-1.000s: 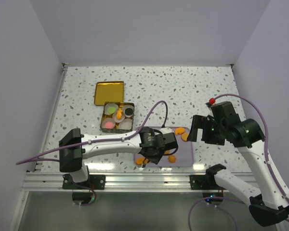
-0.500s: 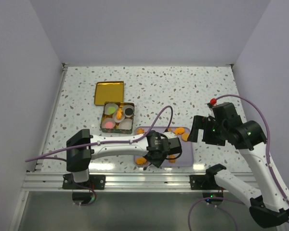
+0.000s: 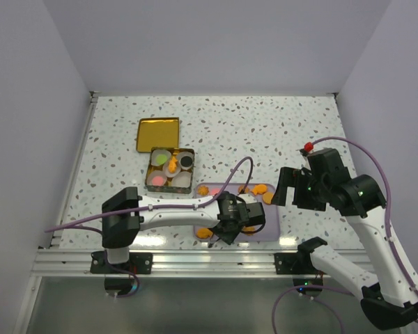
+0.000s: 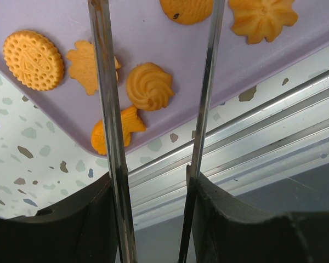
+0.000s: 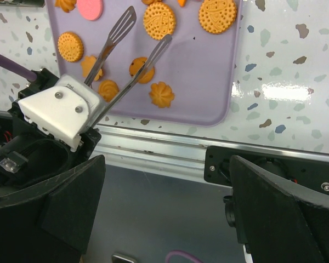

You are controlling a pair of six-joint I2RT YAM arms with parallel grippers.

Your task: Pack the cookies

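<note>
Low at centre of the overhead view, the left tool hovers over the flat lavender tray, slim metal blades parted, empty; round and swirled orange cookies lie on it; the right tool gapes wide at its right.

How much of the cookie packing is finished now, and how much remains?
Done: a few cookies sit in white paper cups inside the gold metal tin. In hand: nothing; the left gripper hovers open over the purple tray, the right gripper is open too. Left: many orange cookies lie on that tray.
</note>
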